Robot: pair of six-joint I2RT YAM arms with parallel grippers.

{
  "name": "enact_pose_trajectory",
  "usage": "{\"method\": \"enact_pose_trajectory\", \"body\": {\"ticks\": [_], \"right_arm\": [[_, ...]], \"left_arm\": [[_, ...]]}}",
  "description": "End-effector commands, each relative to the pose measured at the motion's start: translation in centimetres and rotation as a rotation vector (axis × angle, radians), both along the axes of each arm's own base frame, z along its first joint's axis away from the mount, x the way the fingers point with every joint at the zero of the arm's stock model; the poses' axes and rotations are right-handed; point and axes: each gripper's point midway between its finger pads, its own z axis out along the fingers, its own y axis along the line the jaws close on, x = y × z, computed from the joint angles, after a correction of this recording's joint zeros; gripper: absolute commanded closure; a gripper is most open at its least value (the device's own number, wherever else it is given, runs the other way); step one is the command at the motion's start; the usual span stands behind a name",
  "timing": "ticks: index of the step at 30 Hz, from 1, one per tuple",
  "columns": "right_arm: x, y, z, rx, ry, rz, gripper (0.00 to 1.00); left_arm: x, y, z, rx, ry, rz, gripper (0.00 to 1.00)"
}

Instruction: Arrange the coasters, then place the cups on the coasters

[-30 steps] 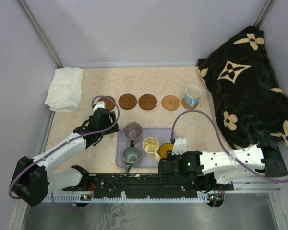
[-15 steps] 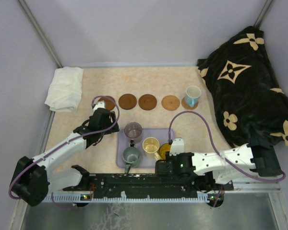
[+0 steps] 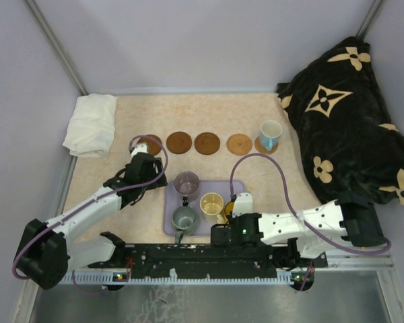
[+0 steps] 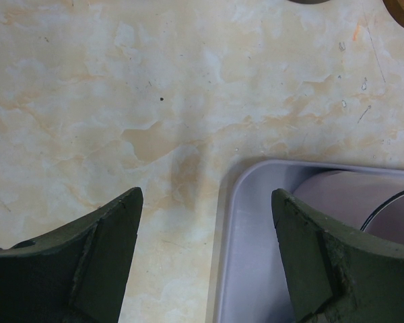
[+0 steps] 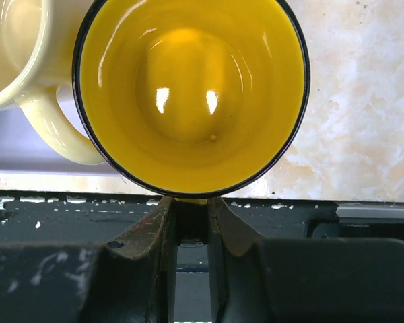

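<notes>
Several brown coasters lie in a row at the back, among them a dark one point(image 3: 179, 142) and a tan one point(image 3: 240, 144). The light blue cup point(image 3: 270, 134) stands on the rightmost coaster. On the lavender tray point(image 3: 237, 185) stand the purple-grey cup point(image 3: 186, 182), the cream cup point(image 3: 211, 203), the grey-green cup point(image 3: 184, 218) and the orange-yellow cup point(image 3: 230, 210). My right gripper point(image 5: 192, 202) is shut on the handle of the orange-yellow cup point(image 5: 188, 87) from the near side. My left gripper point(image 4: 205, 202) hangs open above the tray's far left corner point(image 4: 222, 222), holding nothing.
A white cloth point(image 3: 91, 124) lies at the back left. A black blanket with tan flowers point(image 3: 343, 114) fills the right side. The black base rail point(image 3: 202, 256) runs along the near edge, just behind the right gripper. Walls close off the back and the sides.
My right arm has slid left along the near edge and its jaws have closed on the orange-yellow cup's handle. The left arm has not moved.
</notes>
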Motion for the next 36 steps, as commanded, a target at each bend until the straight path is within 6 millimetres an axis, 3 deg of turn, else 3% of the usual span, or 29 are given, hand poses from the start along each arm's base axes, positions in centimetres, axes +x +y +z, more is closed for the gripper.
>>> {"method": "enact_pose_trajectory", "body": {"ticks": [1,21,27,36], "right_arm": [[1.2,0.2,2.4,0.023,-0.088,-0.046,1.00],[6.4,-2.8,10.8,-0.132,-0.444,-0.041,1.00],[10.4,-4.1,13.9,-0.108,-0.576,-0.069,1.00],[18.2,-5.7,16.1,0.054,-0.622,-0.094,1.00]], "left_arm": [[0.2,-0.2,-0.2,-0.025,0.000,0.002,0.17],[0.6,-0.9,-0.1,-0.053,-0.011,-0.005,0.17],[0.7,-1.1,-0.4,-0.055,-0.007,-0.011,0.17],[1.1,-0.9,-0.1,-0.040,-0.024,-0.002,0.17]]}}
